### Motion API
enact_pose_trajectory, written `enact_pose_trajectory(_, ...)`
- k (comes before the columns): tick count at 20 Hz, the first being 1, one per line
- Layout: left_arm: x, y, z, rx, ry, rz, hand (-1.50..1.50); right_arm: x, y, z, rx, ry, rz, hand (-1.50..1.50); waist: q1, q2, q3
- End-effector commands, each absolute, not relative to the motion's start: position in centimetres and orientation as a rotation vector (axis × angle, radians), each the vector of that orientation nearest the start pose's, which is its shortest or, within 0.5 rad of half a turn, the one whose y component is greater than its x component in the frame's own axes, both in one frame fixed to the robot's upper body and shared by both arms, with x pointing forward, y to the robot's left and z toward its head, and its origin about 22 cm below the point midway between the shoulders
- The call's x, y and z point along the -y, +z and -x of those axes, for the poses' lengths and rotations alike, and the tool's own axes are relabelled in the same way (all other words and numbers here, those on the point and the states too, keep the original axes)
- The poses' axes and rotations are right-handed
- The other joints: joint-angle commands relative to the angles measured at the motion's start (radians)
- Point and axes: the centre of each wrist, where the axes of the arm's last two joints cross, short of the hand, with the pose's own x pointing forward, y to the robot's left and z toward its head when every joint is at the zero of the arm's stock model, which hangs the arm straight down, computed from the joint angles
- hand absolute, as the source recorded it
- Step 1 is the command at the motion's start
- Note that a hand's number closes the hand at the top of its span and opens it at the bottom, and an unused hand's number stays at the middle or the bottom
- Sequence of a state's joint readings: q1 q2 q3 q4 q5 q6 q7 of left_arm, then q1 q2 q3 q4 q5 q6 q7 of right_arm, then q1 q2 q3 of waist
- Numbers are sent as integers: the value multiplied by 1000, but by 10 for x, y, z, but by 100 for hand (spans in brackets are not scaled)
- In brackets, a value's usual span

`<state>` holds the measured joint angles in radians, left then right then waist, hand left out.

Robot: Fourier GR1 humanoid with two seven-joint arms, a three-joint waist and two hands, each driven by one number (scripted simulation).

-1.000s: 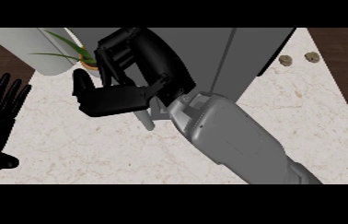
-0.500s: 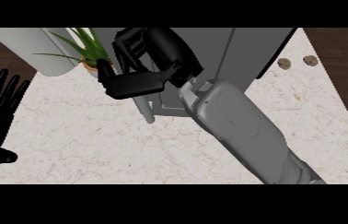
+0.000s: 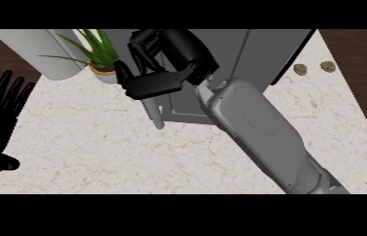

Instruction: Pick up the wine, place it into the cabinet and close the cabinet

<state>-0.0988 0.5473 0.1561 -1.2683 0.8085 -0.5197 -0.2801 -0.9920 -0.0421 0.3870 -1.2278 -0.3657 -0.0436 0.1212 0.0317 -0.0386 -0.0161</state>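
My right hand [image 3: 171,53] has moved up and to the right since half a second ago, closer in against the front of the grey cabinet [image 3: 269,50], and the grey forearm has swung along behind it. The hand is bunched up dark against the cabinet, and whether it is closed on anything I cannot tell. The wine I cannot make out; it may be hidden behind the hand itself. Just below the hand a grey bar handle sticks out from the cabinet's front, above the marbled counter. Just left of the hand is a potted plant [image 3: 100,55], its leaves reaching up beside it, and further left a pale cylinder [image 3: 39,50]. Well off to the hand's right, past the cabinet, two small round brown things [image 3: 302,69] lie on the counter. Far to the left and lower, my left hand [image 3: 10,104] rests open at the edge, fingers up
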Motion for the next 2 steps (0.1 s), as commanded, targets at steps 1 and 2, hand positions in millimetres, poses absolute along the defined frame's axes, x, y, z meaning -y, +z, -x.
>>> enact_pose_trajectory(1, -403, 35, -258, 1830, 66, 475, -150, 68, 176, -395, 1742, 463, -366, 150, 0, 53, 15)
enact_pose_trajectory(2, -402, 30, -255, 1859, 85, 474, -150, 87, 168, -394, 1763, 450, -366, 150, -13, 48, 16)
